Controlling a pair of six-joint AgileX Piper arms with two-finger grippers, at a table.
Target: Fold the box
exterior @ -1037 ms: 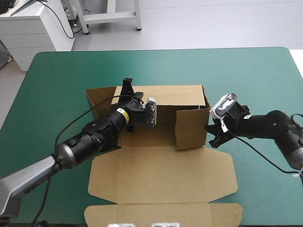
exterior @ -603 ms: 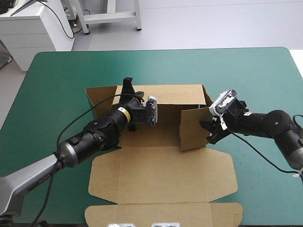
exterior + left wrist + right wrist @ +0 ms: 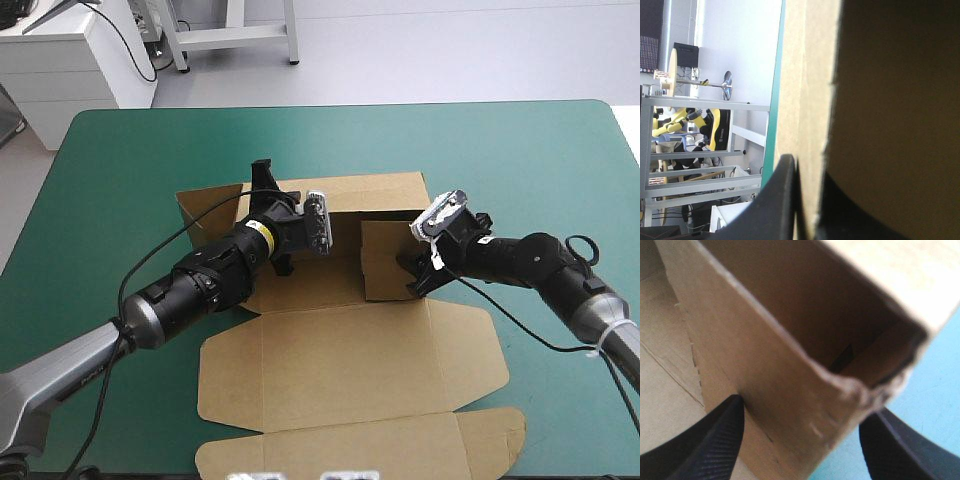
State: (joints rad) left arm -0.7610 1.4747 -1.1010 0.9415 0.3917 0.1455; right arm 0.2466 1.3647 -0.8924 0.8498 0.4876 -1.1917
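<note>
Brown cut-board box (image 3: pixel 340 365) lay mid-bench on the teal-green bench cover (image 3: pixel 520 150), with its lid flat toward 6 o'clock and its back wall raised at 12. Its 3 o'clock side flap (image 3: pixel 385 262) had swung further inward than just before. The right jaws stood apart astride that flap and the left jaws were clamped on board at 10 o'clock, so the wall-tucking looked under way.

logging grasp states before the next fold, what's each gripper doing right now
left gripper: shut on the box.
right gripper: open, a raised wall of the box between its fingers.
</note>
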